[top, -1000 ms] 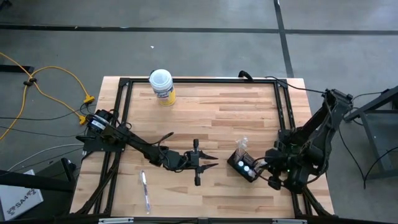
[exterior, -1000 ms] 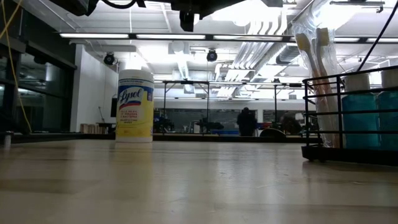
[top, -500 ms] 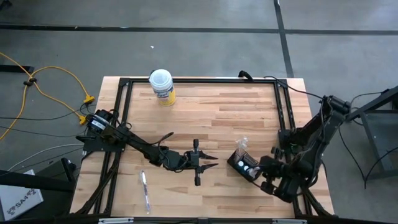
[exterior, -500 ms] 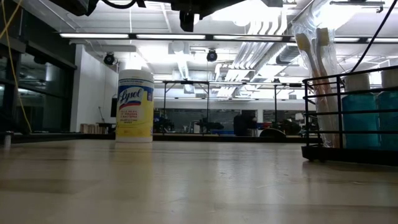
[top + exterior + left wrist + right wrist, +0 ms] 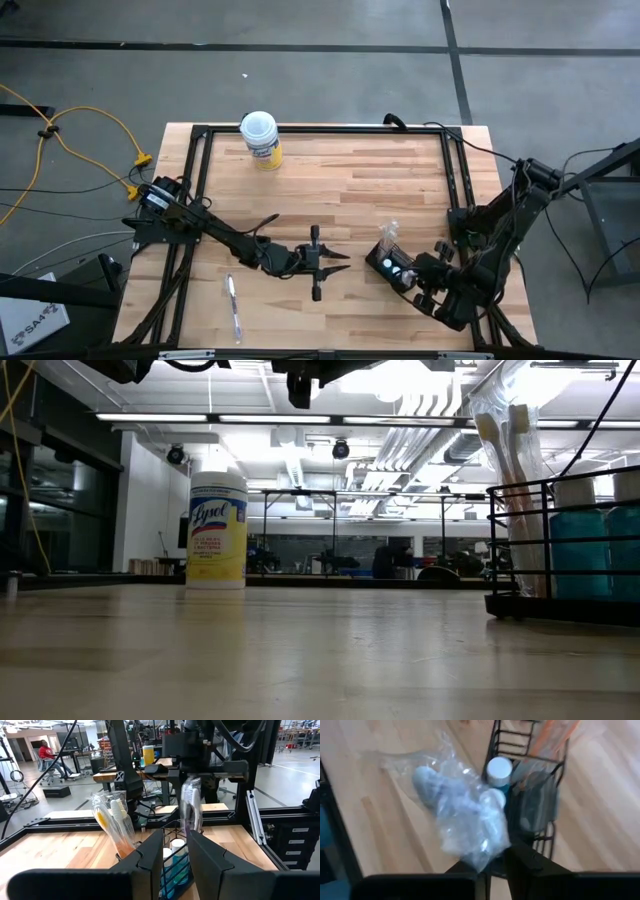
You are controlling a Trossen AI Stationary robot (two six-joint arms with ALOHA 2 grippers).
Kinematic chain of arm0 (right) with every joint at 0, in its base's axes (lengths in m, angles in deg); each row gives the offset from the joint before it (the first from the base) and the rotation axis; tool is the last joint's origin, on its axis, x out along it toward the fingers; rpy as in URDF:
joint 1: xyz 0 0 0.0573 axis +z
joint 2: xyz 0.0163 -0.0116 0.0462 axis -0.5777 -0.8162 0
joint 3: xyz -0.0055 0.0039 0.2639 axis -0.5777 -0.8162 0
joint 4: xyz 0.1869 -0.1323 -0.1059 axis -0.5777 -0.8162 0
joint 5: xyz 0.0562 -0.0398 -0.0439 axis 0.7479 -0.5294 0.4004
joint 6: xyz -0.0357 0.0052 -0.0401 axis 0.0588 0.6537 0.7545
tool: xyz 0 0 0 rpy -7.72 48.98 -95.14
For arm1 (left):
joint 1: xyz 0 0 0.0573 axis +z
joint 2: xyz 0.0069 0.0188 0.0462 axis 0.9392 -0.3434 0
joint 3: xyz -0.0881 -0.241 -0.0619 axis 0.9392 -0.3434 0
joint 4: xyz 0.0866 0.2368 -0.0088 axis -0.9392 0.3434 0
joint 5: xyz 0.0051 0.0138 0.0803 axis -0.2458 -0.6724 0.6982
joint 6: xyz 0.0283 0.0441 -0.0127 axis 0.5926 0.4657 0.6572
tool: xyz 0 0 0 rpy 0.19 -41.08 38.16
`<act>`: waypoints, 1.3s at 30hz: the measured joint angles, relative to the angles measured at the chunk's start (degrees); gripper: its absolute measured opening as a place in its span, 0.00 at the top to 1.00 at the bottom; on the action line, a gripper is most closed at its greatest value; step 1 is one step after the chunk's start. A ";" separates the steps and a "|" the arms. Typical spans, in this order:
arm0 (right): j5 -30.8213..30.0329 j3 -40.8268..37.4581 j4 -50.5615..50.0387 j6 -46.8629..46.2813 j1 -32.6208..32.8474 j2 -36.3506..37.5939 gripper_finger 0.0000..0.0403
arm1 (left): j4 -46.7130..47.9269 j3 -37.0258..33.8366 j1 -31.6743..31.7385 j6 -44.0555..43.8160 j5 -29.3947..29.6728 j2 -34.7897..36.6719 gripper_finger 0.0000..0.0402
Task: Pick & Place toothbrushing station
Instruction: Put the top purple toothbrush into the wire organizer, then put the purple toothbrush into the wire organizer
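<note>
On your far left, near the table's (image 5: 400, 190) front edge, lies a wrapped toothbrush (image 5: 233, 308). At the rear stands a yellow-labelled canister (image 5: 261, 139) with a white lid. The left gripper (image 5: 336, 261) hangs over the front-middle boards; in its wrist view you see its fingers (image 5: 207, 860) parted with a clear gap and holding nothing. Just to its right sits the toothbrushing station (image 5: 392, 264), a black wire holder on the table's front right, carrying white-capped bottles (image 5: 175, 851) of blue liquid and bagged brushes (image 5: 114, 822). At your far right, the right gripper (image 5: 422, 283) is at the station's outer side. Its fingers (image 5: 522, 862) stand nearly together beside a clear bag (image 5: 465, 820); you cannot tell whether they grip it.
</note>
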 joint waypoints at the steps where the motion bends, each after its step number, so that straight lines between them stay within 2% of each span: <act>1: -0.03 0.00 0.37 -0.03 0.00 -0.07 0.91 | 0.00 0.00 0.00 0.00 0.00 0.00 0.79; 19: 1.37 0.00 0.05 1.68 0.02 -0.11 0.72 | 0.00 0.00 0.00 0.00 0.00 0.00 0.79; 33: 1.31 0.00 -2.23 2.84 0.04 3.06 0.74 | -0.02 0.00 0.00 0.00 0.00 0.00 0.79; 39: 4.82 -0.01 -2.57 2.75 0.07 4.08 0.74 | -0.02 0.00 -0.03 0.00 -0.02 0.00 0.79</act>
